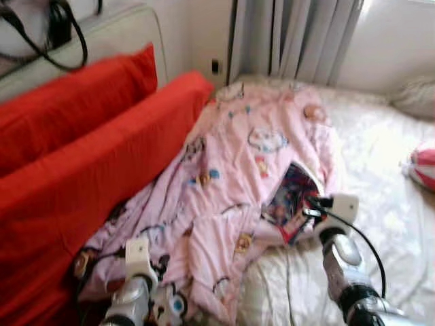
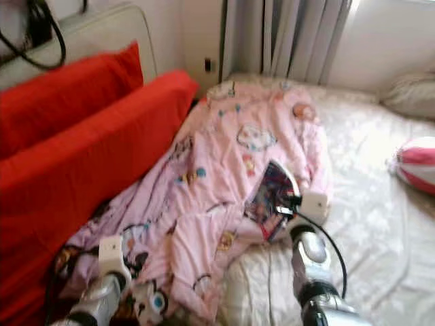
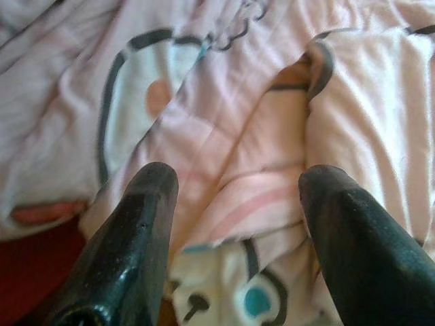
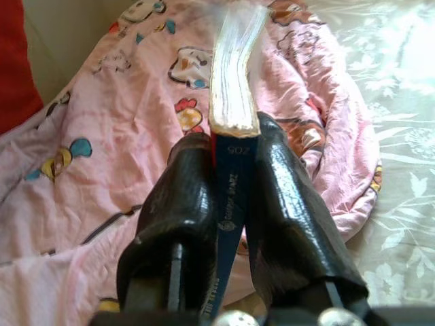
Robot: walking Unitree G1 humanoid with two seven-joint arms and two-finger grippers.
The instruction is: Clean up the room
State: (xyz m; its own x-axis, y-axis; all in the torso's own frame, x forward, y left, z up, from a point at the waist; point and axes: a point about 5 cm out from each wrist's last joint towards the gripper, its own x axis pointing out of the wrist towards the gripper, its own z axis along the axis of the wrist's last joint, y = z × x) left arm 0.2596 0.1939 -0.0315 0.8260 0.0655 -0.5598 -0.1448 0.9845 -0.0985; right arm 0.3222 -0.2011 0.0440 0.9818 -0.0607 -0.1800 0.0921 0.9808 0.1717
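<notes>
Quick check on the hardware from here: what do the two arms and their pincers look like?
Both arms are silver metal with jointed segments. A white boxy camera housing sits on each wrist, and a thin black cable loops along the right arm. The left pincer has two long, glossy black fingers with rounded tips. The right pincer has the same shiny black fingers, broad and smooth.

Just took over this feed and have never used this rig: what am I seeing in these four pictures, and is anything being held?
The two wide pictures come from the robot's head camera, looking down at a bed. A pink blanket lies crumpled on it beside red cushions. The close-ups are wrist cameras looking along each gripper's black fingers. The right gripper is shut on a book, pinched at one edge. The left gripper is open, just over a blanket fold. A striped pillow lies at the far right.
</notes>
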